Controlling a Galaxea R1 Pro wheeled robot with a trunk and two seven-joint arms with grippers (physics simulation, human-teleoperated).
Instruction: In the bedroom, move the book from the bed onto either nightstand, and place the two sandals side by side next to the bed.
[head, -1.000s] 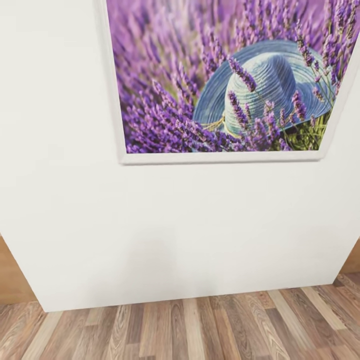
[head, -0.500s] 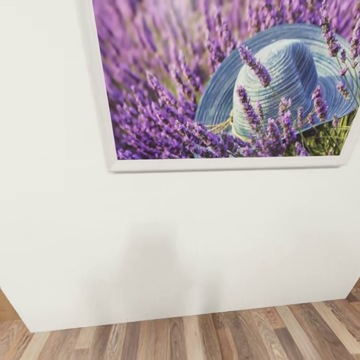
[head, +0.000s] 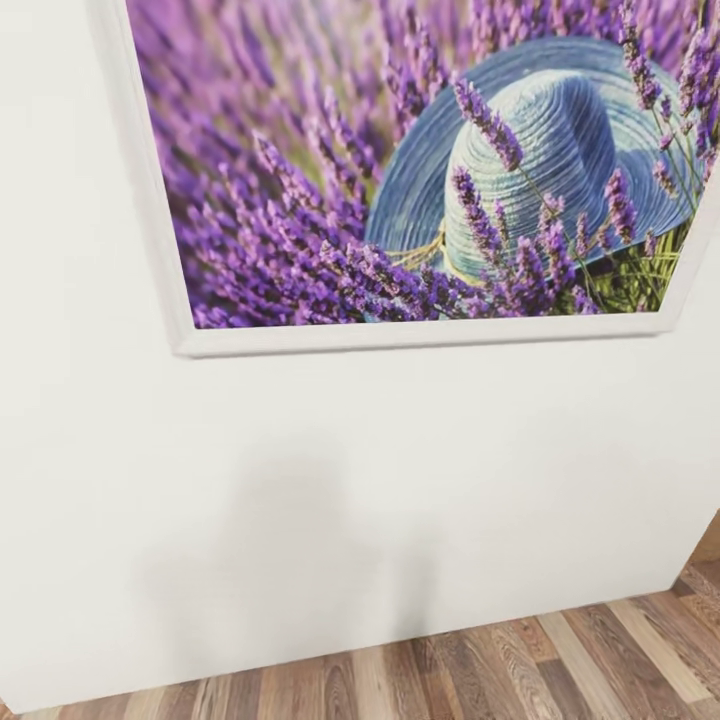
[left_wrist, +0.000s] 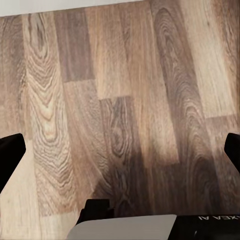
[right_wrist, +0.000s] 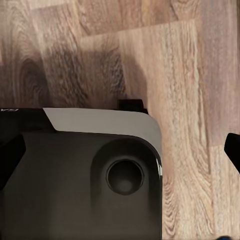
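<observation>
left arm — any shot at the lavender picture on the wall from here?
Probably not. The left gripper hangs low, pointing down at the wood floor with fingers spread, while the lavender picture sits high on the white wall.

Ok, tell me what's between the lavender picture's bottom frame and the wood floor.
Bare white wall in the head view: nothing hangs or stands between the lavender picture and the wood floor, apart from a faint shadow on the wall.

White wall (head: 300, 480) faced head camera, met wood-plank floor (head: 560, 670) along its base. White-framed picture (head: 400, 200) hung on wall: purple lavender around blue straw hat (head: 560, 150). Faint shadow lay on lower wall.
</observation>
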